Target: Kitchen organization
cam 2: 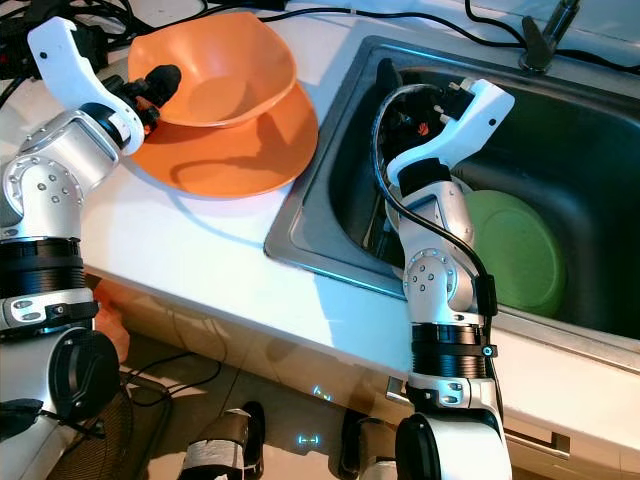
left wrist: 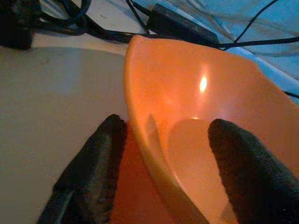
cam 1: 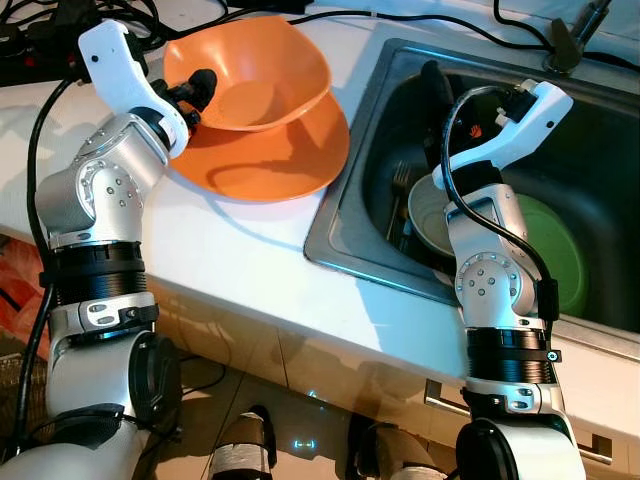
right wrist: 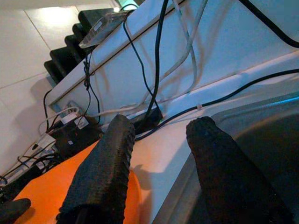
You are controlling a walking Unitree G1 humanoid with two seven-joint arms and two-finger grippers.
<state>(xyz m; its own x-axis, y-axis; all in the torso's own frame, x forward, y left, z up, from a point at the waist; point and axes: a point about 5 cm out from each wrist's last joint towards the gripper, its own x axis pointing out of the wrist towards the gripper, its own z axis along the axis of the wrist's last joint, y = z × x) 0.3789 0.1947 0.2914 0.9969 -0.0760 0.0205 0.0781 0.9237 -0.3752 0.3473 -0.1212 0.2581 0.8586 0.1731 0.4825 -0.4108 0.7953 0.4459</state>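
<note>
- Left eye view: the sink [cam 1: 345, 215] is sunk into the white counter [cam 1: 230, 255], with the right gripper [cam 1: 432, 85] hanging over its far-left corner, fingers parted on nothing.
- Below and to the outer side of that gripper, a green plate [cam 1: 555, 250] and a grey plate [cam 1: 430, 215] lie in the basin.
- An orange plate [cam 1: 265, 160] rests on the counter directly under the left gripper [cam 1: 197, 95].
- An orange bowl [cam 1: 255, 70] sits tilted on that plate; the left gripper straddles its rim, not yet closed, one finger [left wrist: 247, 172] inside, the other outside.
- To do this lift well, I judge: make the pinch firm, since the thin, slick rim could slip; raise straight up so the plate beneath is not dragged; level the bowl before carrying.
</note>
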